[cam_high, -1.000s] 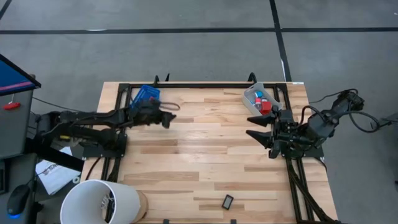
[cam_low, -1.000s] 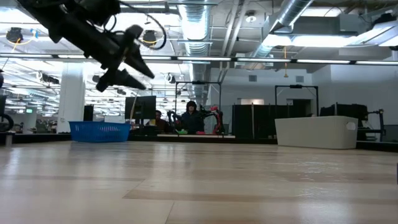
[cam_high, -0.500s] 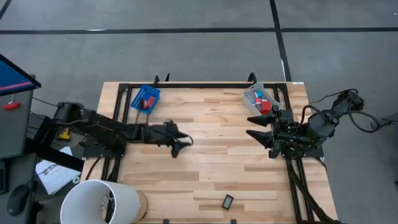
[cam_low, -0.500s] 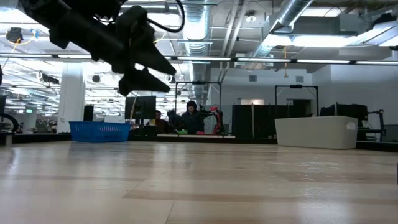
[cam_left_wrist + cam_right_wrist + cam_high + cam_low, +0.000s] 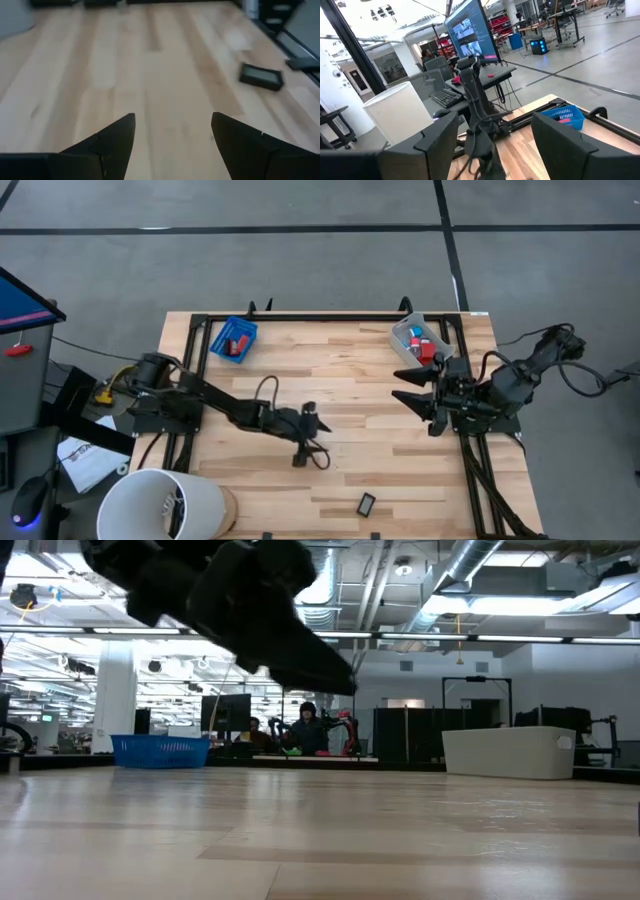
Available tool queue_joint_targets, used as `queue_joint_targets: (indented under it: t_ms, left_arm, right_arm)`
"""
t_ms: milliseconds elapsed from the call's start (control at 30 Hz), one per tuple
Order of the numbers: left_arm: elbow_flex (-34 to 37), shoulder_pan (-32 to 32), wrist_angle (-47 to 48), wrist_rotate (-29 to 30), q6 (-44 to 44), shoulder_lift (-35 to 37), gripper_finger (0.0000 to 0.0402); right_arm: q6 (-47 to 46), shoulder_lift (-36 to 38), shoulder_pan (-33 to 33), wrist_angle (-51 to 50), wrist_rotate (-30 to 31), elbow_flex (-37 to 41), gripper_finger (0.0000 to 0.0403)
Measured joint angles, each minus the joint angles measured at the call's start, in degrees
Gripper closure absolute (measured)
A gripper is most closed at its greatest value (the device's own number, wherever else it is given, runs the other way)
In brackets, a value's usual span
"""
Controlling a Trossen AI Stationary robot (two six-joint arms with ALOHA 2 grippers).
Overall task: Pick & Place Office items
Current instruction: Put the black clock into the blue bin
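A small black rectangle with a light face (image 5: pixel 366 503) lies flat on the wood near the table's near edge; it also shows in the left wrist view (image 5: pixel 261 76). My left gripper (image 5: pixel 310 460) hangs open over the table's middle, short of that rectangle and to its left (image 5: pixel 173 117). Red and blue pieces lie in the blue tray (image 5: pixel 233 340) at the far left. More red, blue and white pieces lie in the clear bin (image 5: pixel 418 338) at the far right. My right gripper (image 5: pixel 403 383) waits open at the right side, below the bin.
A large white bucket (image 5: pixel 160 505) stands off the table's near left corner. Black frame rails (image 5: pixel 470 460) run along the table's left, right and far sides. The low view shows the blue tray (image 5: pixel 160 751) and the bin (image 5: pixel 510 753) far off, with people in the room behind.
My left arm has swung away from the blue tray at the far left, stretching out toward the table's near edge and right, toward the black rectangle. Its fingers have stayed open and hold nothing.
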State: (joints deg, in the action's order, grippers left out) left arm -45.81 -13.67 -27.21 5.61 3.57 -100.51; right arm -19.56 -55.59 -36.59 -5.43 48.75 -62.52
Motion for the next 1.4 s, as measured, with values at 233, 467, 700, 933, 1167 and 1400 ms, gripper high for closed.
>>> queue_joint_targets:
  t_ms: [233,467,700,933,1167,1400]
  left_arm:
    - [-6.2,-1.8,0.0,-5.9,-7.0,-4.4,0.0142]
    - [-11.4,-4.2,0.0,-5.5,-4.9,-7.1,0.0127]
    - [-20.2,-7.3,4.3,-7.5,-4.3,-15.7,0.0082]
    - [-30.5,-8.9,11.8,-7.6,-1.3,-23.3,0.0044]
    - [-34.4,-8.8,17.0,-8.2,-2.4,-25.2,0.0017]
    - [-34.2,-9.8,15.7,-7.7,-12.6,-25.2,0.0009]
  right_arm:
    - [-0.6,-1.4,-1.0,2.3,-2.4,0.0,0.0158]
    - [0.1,-1.5,-3.6,3.0,-5.5,0.0,0.0158]
    - [0.7,-1.5,-6.1,2.7,-7.3,0.0,0.0158]
    - [0.1,-1.5,-8.3,3.6,-10.0,0.0,0.0158]
    - [0.0,-1.5,-9.6,3.7,-10.0,0.0,0.0158]
    - [0.0,-1.5,-9.6,3.8,-10.0,0.0,0.0158]
